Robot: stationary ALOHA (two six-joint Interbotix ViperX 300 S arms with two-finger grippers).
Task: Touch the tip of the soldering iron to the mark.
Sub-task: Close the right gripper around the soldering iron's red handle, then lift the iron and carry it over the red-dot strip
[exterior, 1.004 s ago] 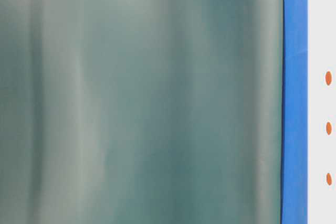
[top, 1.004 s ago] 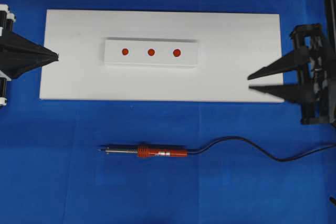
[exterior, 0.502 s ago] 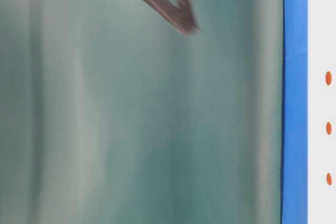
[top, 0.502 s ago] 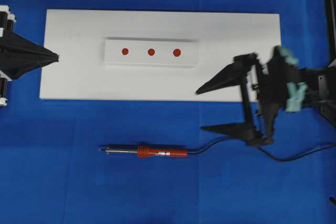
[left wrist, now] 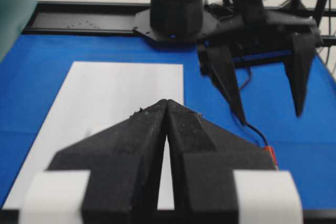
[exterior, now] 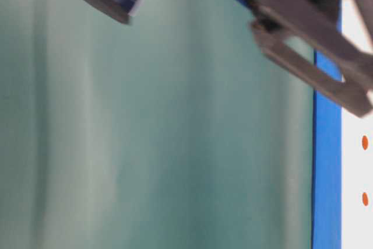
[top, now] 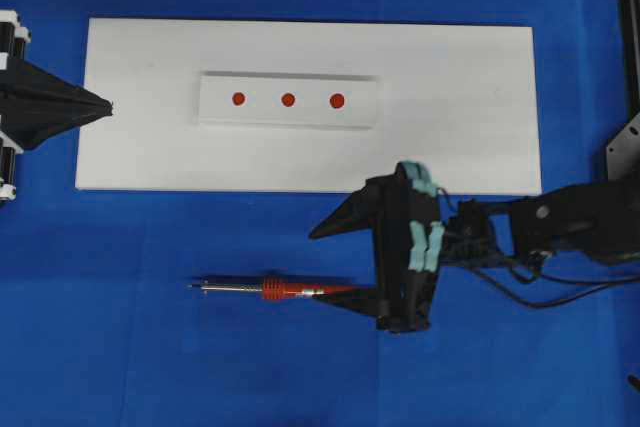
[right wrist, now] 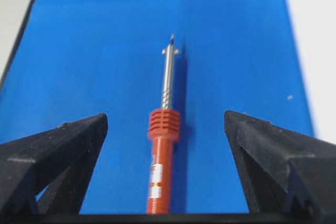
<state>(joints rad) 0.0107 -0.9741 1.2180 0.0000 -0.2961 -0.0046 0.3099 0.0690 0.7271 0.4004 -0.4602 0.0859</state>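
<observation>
Blue cloth covers the bench (top: 120, 347), with a flat white board (top: 450, 97) carrying a raised white strip with three red dots (top: 288, 100). Slim red-orange-handled soldering iron (top: 290, 291) lies free on the cloth below the board, its thin dark tip (top: 192, 286) pointing left. Right pincer (top: 333, 264) is spread wide, straddling the handle's cord end. Left pincer (top: 106, 105) is pressed together, idle. Advice: centre on the handle behind the ribbed collar, descend level, then close squarely.

We see a blue cloth (top: 150, 367) that covers the table. On it lies a large white board (top: 450, 127). In the middle of this board sits a smaller white block (top: 360, 112), raised a little above it.
</observation>
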